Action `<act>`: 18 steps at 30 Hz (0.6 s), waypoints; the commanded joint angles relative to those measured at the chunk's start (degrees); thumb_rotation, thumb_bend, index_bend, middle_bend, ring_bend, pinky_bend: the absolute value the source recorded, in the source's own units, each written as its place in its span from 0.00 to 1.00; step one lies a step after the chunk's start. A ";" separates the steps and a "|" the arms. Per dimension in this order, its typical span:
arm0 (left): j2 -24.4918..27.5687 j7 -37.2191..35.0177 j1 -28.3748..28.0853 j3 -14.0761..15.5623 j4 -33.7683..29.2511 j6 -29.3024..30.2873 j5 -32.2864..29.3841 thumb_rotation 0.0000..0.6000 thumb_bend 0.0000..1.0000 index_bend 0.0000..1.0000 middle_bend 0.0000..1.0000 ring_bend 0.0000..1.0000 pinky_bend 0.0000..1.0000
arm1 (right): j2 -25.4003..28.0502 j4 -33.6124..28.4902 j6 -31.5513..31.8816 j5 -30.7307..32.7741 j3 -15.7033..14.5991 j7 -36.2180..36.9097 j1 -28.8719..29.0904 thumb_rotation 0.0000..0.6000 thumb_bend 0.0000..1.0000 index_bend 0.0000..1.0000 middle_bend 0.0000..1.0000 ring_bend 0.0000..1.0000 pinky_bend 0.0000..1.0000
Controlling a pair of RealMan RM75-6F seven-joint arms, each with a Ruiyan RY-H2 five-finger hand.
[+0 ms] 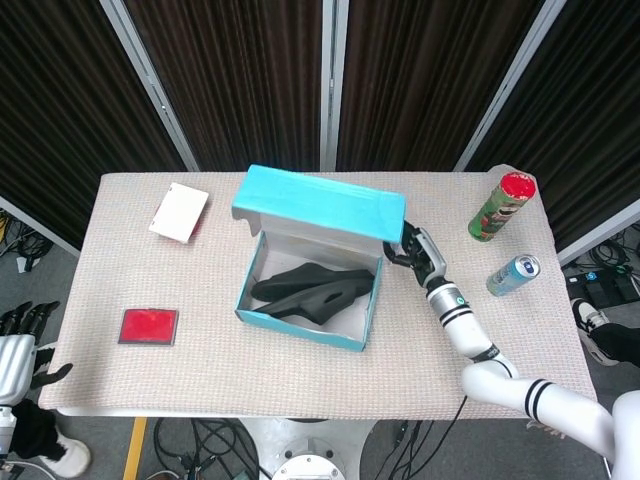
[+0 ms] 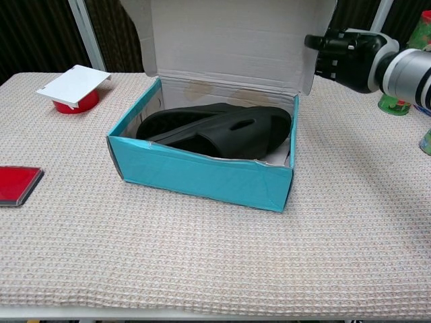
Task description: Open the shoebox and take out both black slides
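The teal shoebox [image 1: 300,325] [image 2: 202,176] stands open mid-table, its lid [image 1: 320,205] [image 2: 229,40] swung up on the far side and standing nearly upright. Two black slides [image 1: 315,290] [image 2: 225,128] lie inside, overlapping each other. My right hand [image 1: 415,248] [image 2: 347,54] is at the lid's right end, and its dark fingers hold the lid's side flap. My left hand [image 1: 18,350] hangs off the table's front left corner, fingers apart and holding nothing; only the head view shows it.
A white card on a red object [image 1: 180,212] [image 2: 74,86] sits at the far left. A flat red case [image 1: 148,326] [image 2: 17,185] lies front left. A green chips can [image 1: 502,205] and a drink can [image 1: 513,274] stand to the right.
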 commanded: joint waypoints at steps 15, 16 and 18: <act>0.21 -0.92 0.11 -0.01 0.63 0.35 0.54 1.00 0.06 0.15 0.17 0.09 0.14 | -7.79 9.43 31.53 2.61 3.05 -32.08 1.16 1.00 0.17 0.00 0.00 0.00 0.00; 0.20 -0.95 0.11 -0.03 0.61 0.41 0.59 1.00 0.06 0.15 0.17 0.09 0.14 | -6.88 9.18 32.22 -0.59 1.05 -32.74 0.62 1.00 0.17 0.00 0.00 0.00 0.00; 0.20 -0.92 0.09 -0.04 0.53 0.45 0.67 1.00 0.06 0.15 0.17 0.09 0.14 | -3.75 6.86 32.71 -7.01 -3.43 -34.78 -0.69 1.00 0.17 0.00 0.00 0.00 0.00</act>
